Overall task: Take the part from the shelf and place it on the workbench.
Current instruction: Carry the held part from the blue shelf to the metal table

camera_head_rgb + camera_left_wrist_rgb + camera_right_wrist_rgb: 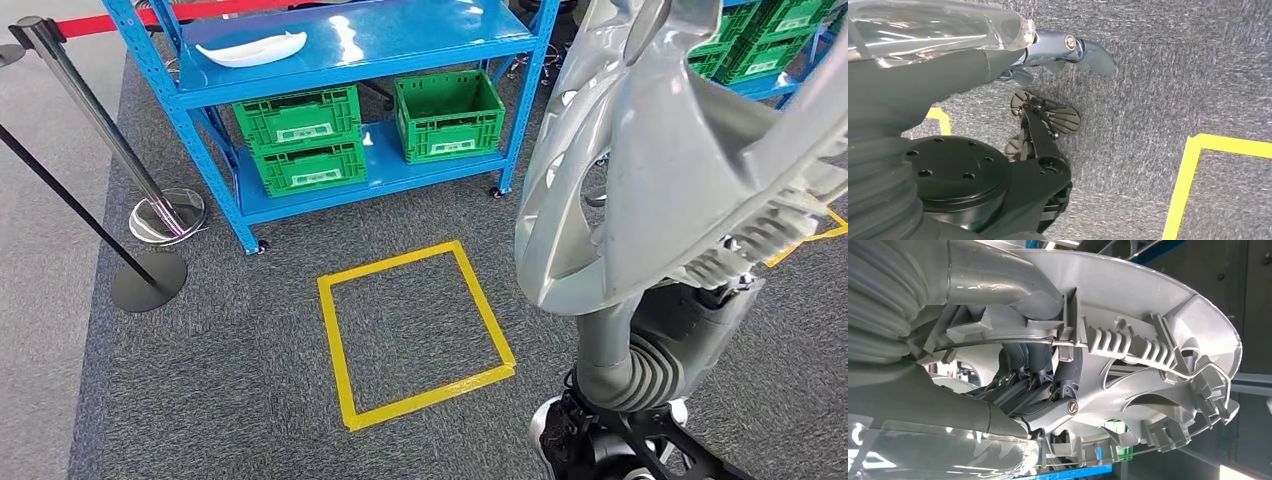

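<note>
One silver part [640,150] in right robot hand [1038,375]; several green crates [448,113].

I get bright, even overhead light; glare streaks the blue shelf [350,40] top. The near part [640,150] is soft, shadows faint.

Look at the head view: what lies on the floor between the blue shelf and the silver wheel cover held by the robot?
A yellow tape square on grey carpet lies between the blue shelf and the wheel cover gripped by the right hand.
</note>
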